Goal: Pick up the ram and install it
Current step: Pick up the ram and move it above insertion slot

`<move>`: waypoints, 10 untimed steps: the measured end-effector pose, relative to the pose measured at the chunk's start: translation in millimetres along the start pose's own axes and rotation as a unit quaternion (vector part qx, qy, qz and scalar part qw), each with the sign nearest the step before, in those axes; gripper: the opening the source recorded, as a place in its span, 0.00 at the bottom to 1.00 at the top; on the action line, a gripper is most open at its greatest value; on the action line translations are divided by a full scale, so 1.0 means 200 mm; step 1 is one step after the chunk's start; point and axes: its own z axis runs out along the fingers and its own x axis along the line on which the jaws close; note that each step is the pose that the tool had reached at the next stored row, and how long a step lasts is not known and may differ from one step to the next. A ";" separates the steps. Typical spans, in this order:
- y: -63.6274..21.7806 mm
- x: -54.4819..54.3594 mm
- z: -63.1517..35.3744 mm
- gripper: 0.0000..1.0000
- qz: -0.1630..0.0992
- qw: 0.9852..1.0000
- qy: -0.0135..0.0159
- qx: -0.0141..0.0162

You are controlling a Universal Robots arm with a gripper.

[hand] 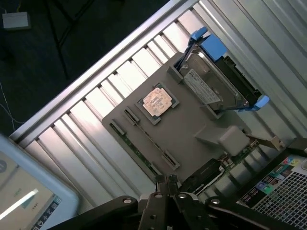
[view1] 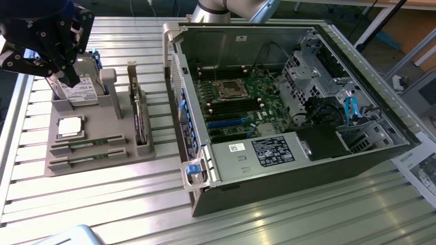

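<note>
Two ram sticks lie in slots at the front of a grey holder tray [view1: 81, 168]: one ram stick [view1: 89, 142] and a second [view1: 86, 156] just in front of it. The wrist view looks down on the same sticks, one [hand: 149, 139] beside the other [hand: 135, 151]. My black gripper [view1: 68, 78] hangs above the tray's far end, over the hard drive [view1: 78, 89], well away from the ram. Its fingers are shut and hold nothing. In the wrist view the closed gripper [hand: 168, 182] points toward the tray.
The tray also carries a square silver processor [view1: 70, 126] and an upright dark expansion card [view1: 140, 120]. An open computer case [view1: 354, 61] lies on the exterior view's right, motherboard [view1: 235, 99] exposed with dark memory slots [view1: 232, 108]. The slatted metal table [view1: 102, 204] has free room in front.
</note>
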 end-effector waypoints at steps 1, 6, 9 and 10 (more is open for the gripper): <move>0.000 0.00 0.000 0.10 -0.007 1.000 0.000 0.000; 0.000 0.00 0.002 0.10 -0.057 0.998 0.003 -0.001; 0.000 0.00 0.003 0.10 -0.084 0.996 0.004 -0.002; 0.000 0.00 0.003 0.10 -0.093 0.996 0.004 -0.002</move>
